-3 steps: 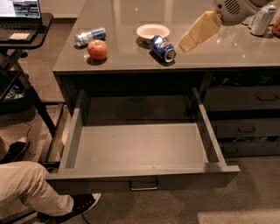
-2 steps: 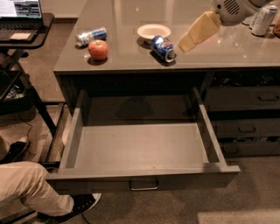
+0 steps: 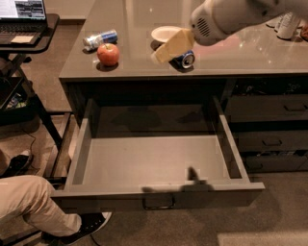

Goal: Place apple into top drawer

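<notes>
Lying can (image 3: 100,38) at counter (image 3: 240,57) left, apple (image 3: 108,54) just beside it, near front edge. Top drawer (image 3: 159,193) pulled open below. End effector (image 3: 160,55) above counter by bowl (image 3: 163,31), overlapping blue can (image 3: 186,60); spread or pressed together: cannot tell.

Apple (image 3: 108,54) on counter (image 3: 240,60), gripper (image 3: 159,56) nearby — top drawer (image 3: 154,163) open.

White rounded arm (image 3: 240,14), vent-slotted wrist (image 3: 204,26); cream-yellow pincer (image 3: 163,53) over countertop (image 3: 250,55).

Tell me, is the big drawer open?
Open: the top drawer is pulled out, nothing inside. The apple sits on the counter; the gripper hovers above that counter.
</notes>
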